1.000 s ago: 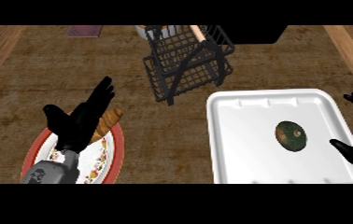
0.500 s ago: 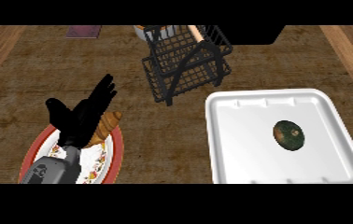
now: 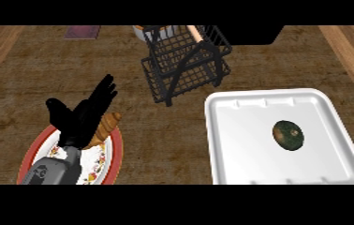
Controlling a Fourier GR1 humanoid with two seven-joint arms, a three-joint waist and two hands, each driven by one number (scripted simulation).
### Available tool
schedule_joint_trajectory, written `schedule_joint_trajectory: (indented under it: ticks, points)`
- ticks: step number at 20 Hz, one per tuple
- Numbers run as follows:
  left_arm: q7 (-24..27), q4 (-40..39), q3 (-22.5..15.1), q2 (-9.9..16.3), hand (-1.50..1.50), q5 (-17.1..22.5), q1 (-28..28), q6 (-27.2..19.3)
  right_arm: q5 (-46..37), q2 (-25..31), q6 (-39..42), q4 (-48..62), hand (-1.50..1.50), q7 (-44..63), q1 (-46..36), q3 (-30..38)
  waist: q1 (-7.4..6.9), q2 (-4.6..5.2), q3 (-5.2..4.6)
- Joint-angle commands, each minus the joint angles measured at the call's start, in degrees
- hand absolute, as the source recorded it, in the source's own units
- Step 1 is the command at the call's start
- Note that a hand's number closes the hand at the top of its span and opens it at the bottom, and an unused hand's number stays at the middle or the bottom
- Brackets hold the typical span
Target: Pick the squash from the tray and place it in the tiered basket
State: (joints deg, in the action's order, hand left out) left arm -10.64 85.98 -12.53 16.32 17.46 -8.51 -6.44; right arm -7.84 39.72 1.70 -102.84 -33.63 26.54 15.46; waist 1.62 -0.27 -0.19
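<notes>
A dark green squash (image 3: 288, 135) lies on the white tray (image 3: 235, 144) at the right of the counter, with nothing touching it. The black wire tiered basket (image 3: 185, 62) stands at the back centre, beyond the tray's far left corner. My left hand (image 3: 81, 114) is open, fingers straight and pointing up, at the lower left above a plate, far from the squash. The right hand does not show in the head view.
A red-rimmed patterned plate (image 3: 107, 161) with a croissant (image 3: 107, 125) on it sits under my left hand. A pale container (image 3: 153, 31) stands behind the basket, which has a wooden handle (image 3: 195, 33) on its top. A purple mat (image 3: 83, 32) lies at the back left.
The right hand's fingertips, seen at the tray's right edge a second ago, have left the view. My left hand has shifted slightly.
</notes>
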Motion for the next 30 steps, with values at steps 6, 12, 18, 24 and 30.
schedule_joint_trajectory:
  ticks: [6,12,18,24,30]
  points:
    - [-2.0,0.0,0.9,-1.0,0.00,-0.7,-2.4,1.2,-17.4,-9.5,-4.9,-22.1,-1.50,23.8,6.1,-11.9,-1.23,0.28,0.10]
    - [-0.5,3.3,1.4,-0.5,0.00,-1.2,2.8,3.0,-30.5,-12.4,-4.0,-18.2,-1.50,31.3,1.7,-17.2,-2.08,0.23,0.17]
    - [-1.6,-3.7,5.1,-1.5,0.00,-2.1,-3.6,5.2,-32.0,-14.7,-1.2,-11.6,-1.50,27.9,0.9,-16.4,-1.38,0.27,0.19]
    - [-4.8,0.9,4.0,-4.4,0.00,-4.7,-2.5,3.2,-36.4,-17.6,-3.9,-4.7,-1.50,25.5,-1.7,-15.0,-1.49,0.20,0.21]
    - [-1.8,1.7,2.1,-7.0,0.00,-8.6,2.0,3.4,-35.4,-18.4,-1.2,-7.9,-1.50,26.9,-3.3,-10.9,-1.53,0.19,0.19]
